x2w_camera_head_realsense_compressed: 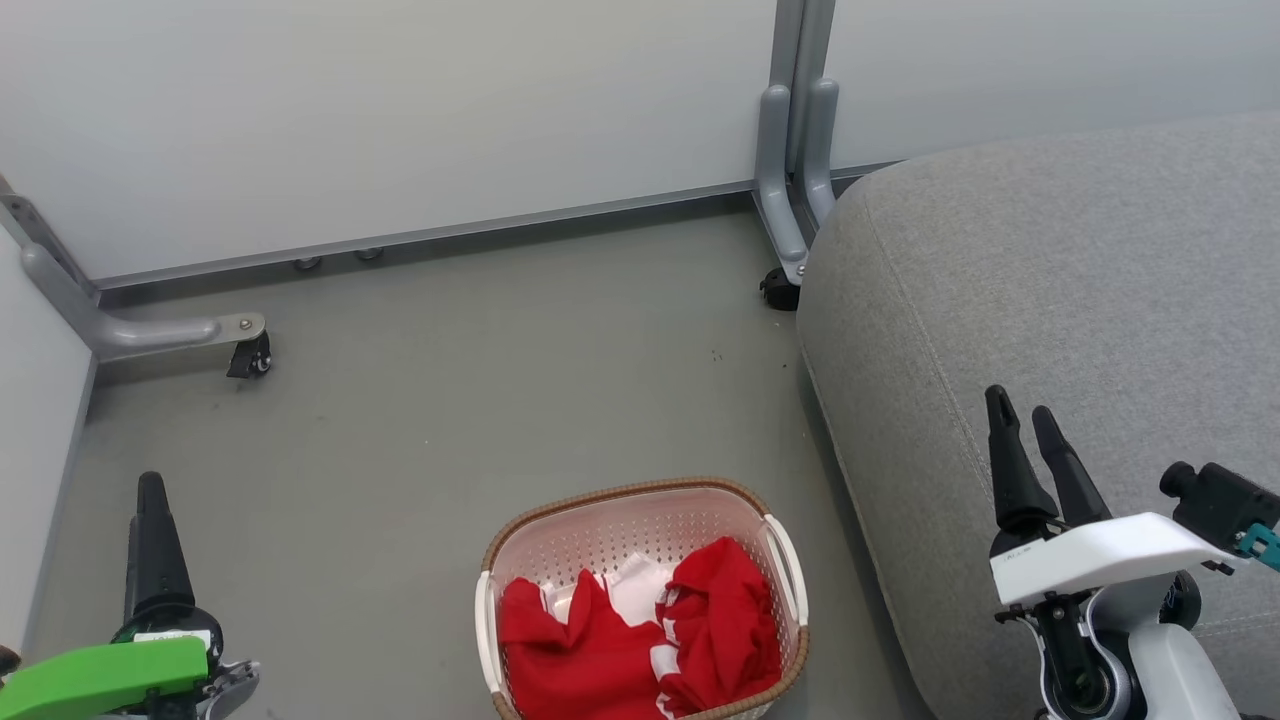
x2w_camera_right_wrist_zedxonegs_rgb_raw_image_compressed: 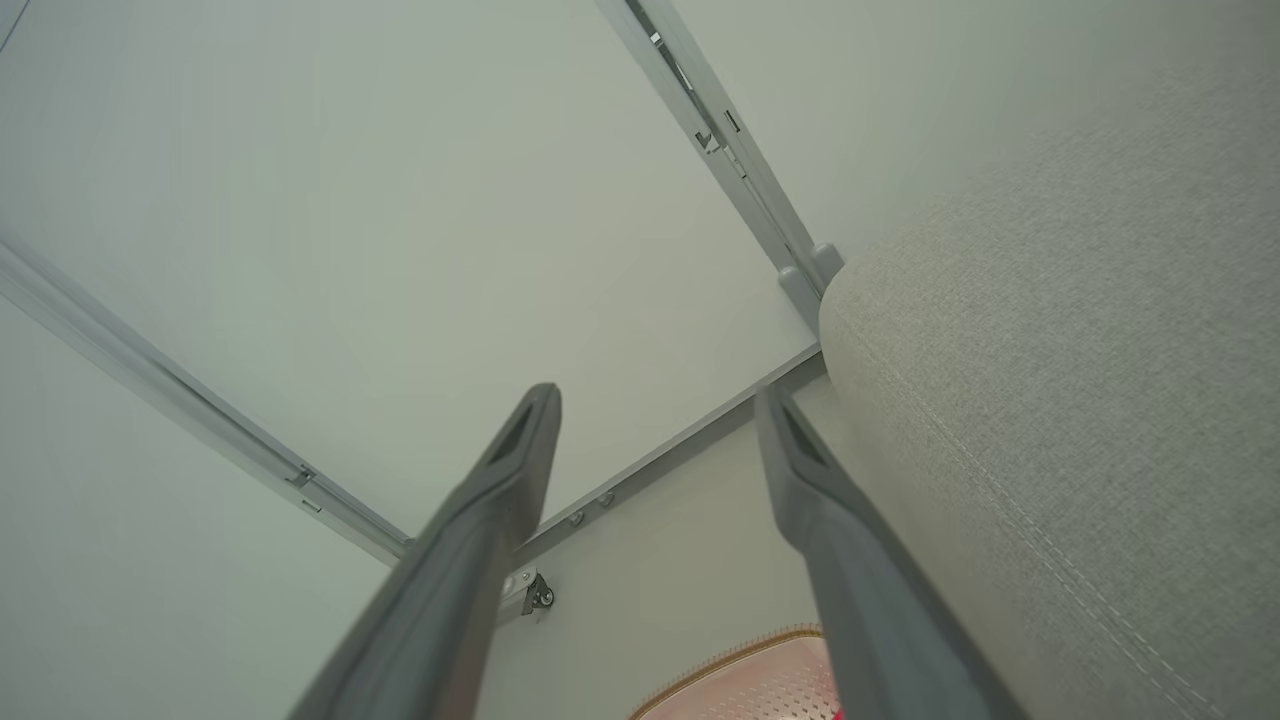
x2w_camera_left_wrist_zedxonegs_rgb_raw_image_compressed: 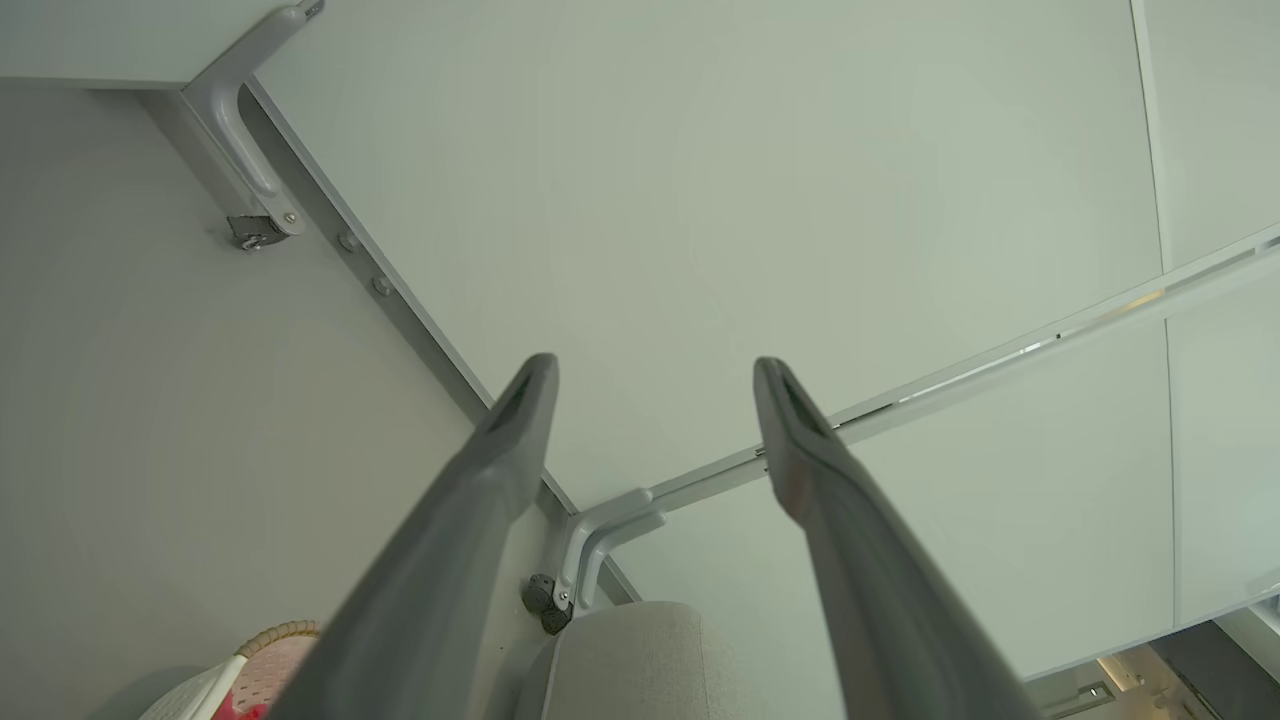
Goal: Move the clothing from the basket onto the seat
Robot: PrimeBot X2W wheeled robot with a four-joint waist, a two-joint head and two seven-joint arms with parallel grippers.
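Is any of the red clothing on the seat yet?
No, all the red clothing visible in the head view lies bunched inside the basket on the floor, beside the grey seat.
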